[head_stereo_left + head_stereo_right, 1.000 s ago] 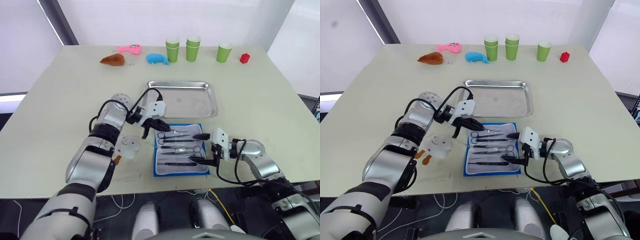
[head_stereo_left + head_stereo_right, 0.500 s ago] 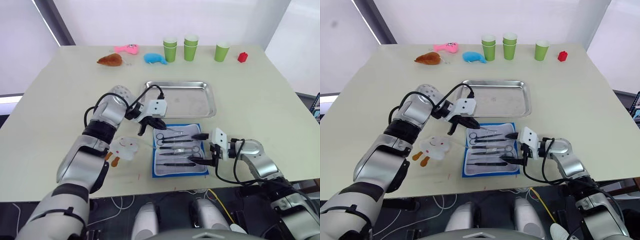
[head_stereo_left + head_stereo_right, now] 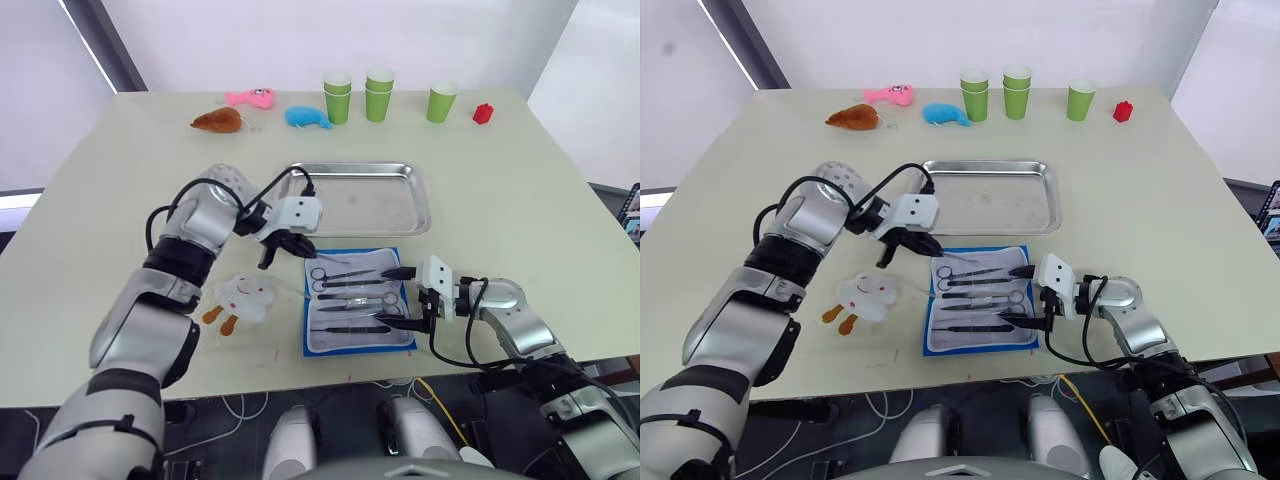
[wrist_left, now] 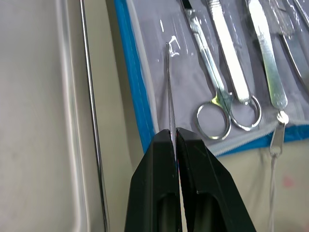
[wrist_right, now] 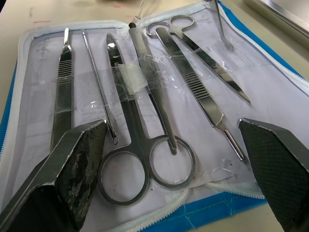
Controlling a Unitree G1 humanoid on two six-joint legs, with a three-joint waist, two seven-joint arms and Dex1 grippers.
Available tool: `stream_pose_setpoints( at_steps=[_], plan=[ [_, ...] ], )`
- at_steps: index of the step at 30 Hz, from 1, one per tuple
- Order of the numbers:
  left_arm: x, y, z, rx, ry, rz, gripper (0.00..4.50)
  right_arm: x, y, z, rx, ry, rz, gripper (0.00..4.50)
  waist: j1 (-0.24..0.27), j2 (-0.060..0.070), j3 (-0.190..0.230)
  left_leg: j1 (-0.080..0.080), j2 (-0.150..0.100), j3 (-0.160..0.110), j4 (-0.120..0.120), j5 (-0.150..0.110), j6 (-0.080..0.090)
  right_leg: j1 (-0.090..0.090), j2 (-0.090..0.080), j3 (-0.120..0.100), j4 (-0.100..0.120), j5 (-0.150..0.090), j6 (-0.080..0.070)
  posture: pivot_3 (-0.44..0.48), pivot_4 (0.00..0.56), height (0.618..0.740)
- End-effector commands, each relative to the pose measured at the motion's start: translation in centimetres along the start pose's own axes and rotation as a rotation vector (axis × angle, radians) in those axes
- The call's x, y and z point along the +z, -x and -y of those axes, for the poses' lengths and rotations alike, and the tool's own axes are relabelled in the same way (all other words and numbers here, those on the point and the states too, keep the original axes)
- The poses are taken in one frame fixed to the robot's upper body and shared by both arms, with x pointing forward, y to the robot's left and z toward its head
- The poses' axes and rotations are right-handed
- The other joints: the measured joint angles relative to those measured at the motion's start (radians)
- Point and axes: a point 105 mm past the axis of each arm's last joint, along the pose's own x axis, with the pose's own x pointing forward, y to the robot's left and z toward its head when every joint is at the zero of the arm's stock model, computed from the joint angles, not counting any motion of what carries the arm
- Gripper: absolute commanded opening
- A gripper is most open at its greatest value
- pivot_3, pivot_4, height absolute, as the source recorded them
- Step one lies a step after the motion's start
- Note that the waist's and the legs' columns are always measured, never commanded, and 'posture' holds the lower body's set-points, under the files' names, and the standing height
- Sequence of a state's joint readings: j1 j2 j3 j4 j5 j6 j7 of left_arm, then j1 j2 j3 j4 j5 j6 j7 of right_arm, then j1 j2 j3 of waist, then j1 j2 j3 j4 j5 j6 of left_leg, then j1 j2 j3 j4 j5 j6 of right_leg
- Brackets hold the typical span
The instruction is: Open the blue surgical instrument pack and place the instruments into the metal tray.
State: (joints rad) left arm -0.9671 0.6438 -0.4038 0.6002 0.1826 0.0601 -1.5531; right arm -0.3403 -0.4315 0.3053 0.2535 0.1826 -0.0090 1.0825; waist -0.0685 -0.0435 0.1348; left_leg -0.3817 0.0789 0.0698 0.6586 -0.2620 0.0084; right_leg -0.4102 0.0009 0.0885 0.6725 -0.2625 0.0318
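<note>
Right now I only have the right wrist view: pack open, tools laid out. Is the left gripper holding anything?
Observer: Yes. The left gripper is shut on a thin probe, whose tip is over the pack's lining.
Operator: Anything in the tray?
Observer: No instruments. The metal tray sits just beyond the pack's far edge.
Operator: What's on the pack's left side?
Observer: A white toy with orange feet lies on the table there, apart from the pack.
</note>
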Motion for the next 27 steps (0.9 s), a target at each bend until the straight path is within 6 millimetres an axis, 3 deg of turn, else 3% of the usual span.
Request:
stream_pose_setpoints(
  at_steps=[1,11,27],
  plan=[
    [-0.1,0.9,0.2,-0.016,-0.019,-0.031,0.07,-6.8,0.3,-2.4,0.029,-0.16,-0.252,4.5,0.0,0.0,0.0,0.0,0.0,0.0,0.0,0.0,0.0,0.0,0.0,0.0,0.0,0.0,0.0,0.0,0.15,0.739],
    [0.3,2.1,0.3,0.001,-0.009,0.003,0.07,-6.9,0.4,-2.4,0.032,-0.156,-0.254,4.5,0.0,0.0,0.0,0.0,0.0,0.0,0.0,0.0,0.0,0.0,0.0,0.001,0.0,0.0,0.0,0.0,0.15,0.739],
    [3.4,4.5,-1.4,0.182,0.15,0.341,0.07,-6.9,0.4,-2.5,0.039,-0.152,-0.259,4.5,0.0,0.0,0.0,0.0,0.0,0.001,0.0,0.0,0.0,0.0,0.0,0.0,0.0,-0.001,0.003,0.0,0.15,0.739]
  ],
)
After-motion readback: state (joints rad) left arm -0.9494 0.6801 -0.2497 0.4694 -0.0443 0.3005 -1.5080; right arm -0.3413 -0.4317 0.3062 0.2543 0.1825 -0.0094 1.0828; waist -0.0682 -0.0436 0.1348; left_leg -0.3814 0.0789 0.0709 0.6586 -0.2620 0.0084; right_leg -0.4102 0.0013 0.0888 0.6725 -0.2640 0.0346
